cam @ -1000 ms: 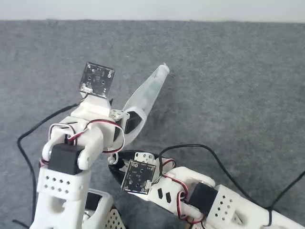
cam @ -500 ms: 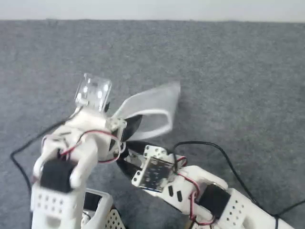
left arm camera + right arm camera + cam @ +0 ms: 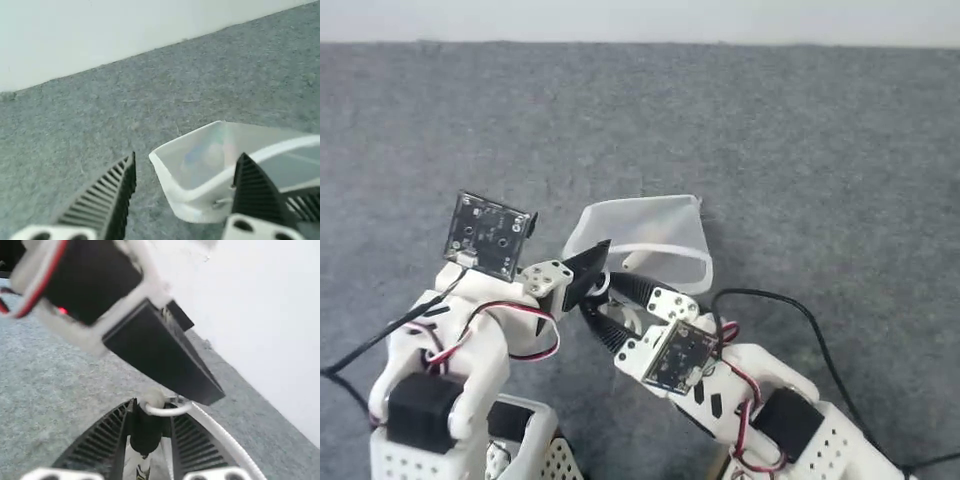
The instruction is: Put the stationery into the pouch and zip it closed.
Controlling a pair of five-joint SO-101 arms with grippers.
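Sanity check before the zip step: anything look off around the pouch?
Nothing spilled or damaged. The pouch sags askew with its mouth gaping, unzipped. Both grippers crowd that mouth, very close together: the left gripper is open astride a pouch corner, and the right gripper is shut on the white zipper pull.

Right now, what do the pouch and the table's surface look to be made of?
Pouch: probably soft, translucent whitish plastic; the grey beneath shows through and its walls curve limply. Table surface: grey felt or short-pile carpet, matte, with loose fibres showing in the left wrist view.
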